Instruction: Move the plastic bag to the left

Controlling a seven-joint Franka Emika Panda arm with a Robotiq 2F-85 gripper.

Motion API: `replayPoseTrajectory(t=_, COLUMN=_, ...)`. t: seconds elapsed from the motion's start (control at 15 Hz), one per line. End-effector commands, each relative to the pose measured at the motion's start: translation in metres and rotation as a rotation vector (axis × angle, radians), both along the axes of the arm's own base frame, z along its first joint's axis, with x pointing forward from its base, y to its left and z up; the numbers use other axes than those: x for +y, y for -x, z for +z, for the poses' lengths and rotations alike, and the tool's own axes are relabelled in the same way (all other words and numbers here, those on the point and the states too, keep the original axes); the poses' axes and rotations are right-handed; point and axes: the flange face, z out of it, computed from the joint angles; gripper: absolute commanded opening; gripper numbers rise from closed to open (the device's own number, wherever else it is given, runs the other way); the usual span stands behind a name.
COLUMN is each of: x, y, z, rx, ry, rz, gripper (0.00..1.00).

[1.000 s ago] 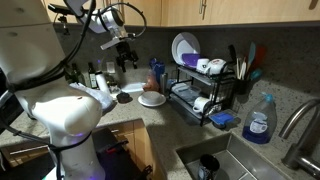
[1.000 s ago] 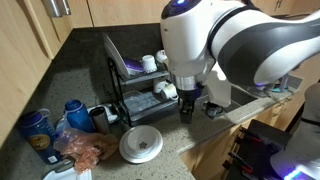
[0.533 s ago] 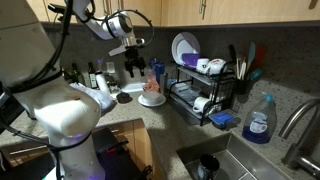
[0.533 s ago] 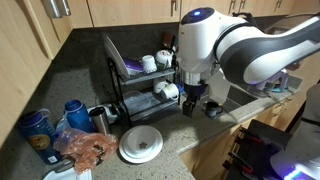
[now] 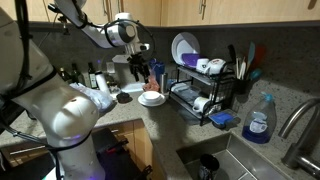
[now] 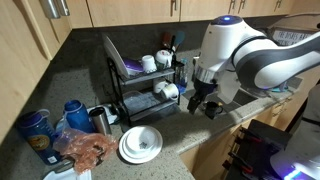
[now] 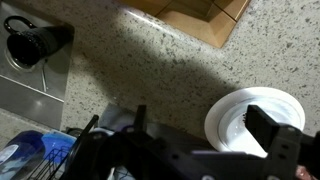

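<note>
The pincer [image 6: 201,106] hung with its jaws wide over the counter [image 6: 75,90], well apart from the plastic bag [image 6: 88,148], which lay crumpled just beside the white plate [image 6: 140,144].

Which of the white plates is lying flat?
The plate on the counter, beside the dish rack on the counter; the other plate stands upright in the rack.

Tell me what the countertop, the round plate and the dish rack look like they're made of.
Countertop: speckled grey-beige stone, probably granite, with a dull finish. Plate: smooth, glossy white, likely ceramic, possibly plastic. Dish rack: thin black bars, seemingly coated metal wire.
</note>
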Motion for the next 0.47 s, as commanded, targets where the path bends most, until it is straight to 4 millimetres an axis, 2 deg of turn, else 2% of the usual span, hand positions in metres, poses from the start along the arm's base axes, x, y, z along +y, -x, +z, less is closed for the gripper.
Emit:
replayPoseTrajectory(t=0.0, x=-0.0144, y=0.0118, z=0.0046, rx=-0.065, ry=-0.038, rz=-0.019, gripper=1.00)
replayPoseTrajectory(t=0.07, x=-0.0148, y=0.0128, z=0.0057, rx=-0.080, ry=-0.046, rz=-0.015, gripper=1.00)
replayPoseTrajectory(t=0.13, x=-0.0082, y=0.0055, z=0.0028, rx=-0.041, ry=-0.020, rz=-0.010, gripper=1.00)
replayPoseTrajectory(t=0.4, x=-0.0112, y=0.0088, z=0.0047, rx=-0.061, ry=-0.028, rz=-0.013, gripper=1.00)
